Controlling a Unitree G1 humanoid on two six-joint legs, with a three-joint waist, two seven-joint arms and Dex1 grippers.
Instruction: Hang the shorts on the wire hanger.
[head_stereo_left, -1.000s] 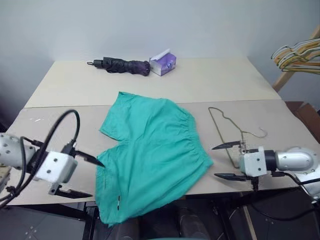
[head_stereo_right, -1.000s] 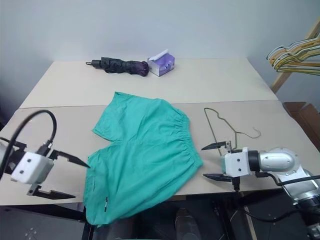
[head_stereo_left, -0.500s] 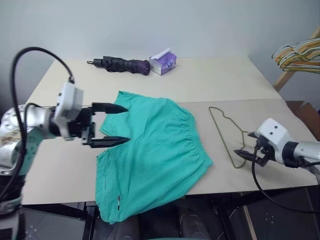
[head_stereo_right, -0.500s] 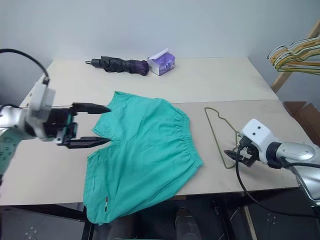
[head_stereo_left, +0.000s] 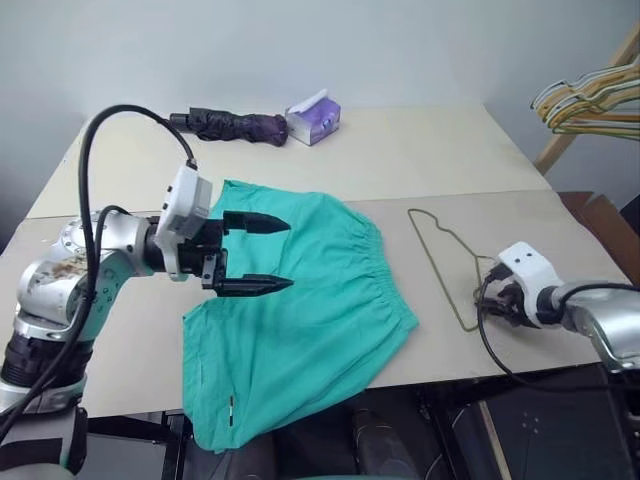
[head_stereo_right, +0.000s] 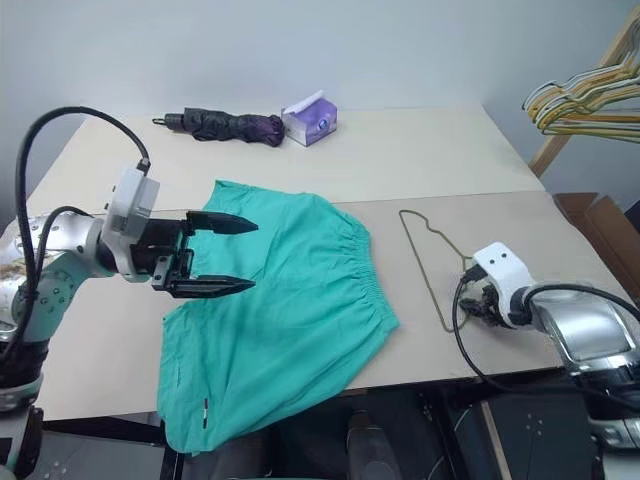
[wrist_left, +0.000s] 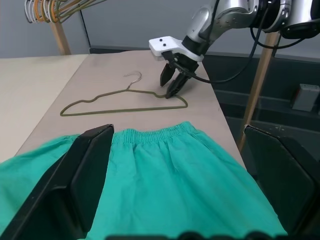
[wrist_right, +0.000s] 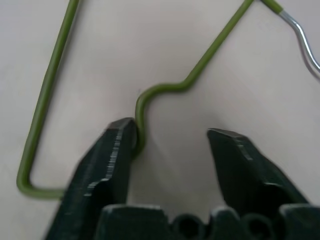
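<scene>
Shorts (head_stereo_left: 300, 300) lay flat across a beige table (head_stereo_left: 420, 150), teal legs overhanging. Left gripper (head_stereo_left: 268, 254) hovered open; right gripper (wrist_right: 167, 145), half-spread, straddled the hanger (wrist_right: 160, 95).

I see bare tabletop (head_stereo_left: 420, 160) open across the upper middle, with only the umbrella (head_stereo_left: 228, 125) and tissue box (head_stereo_left: 312, 115) blocking the upper left edge.

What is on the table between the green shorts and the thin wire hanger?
Nothing: the left eye view shows bare beige table between the teal-green cloth shorts and the olive wire hanger.
</scene>
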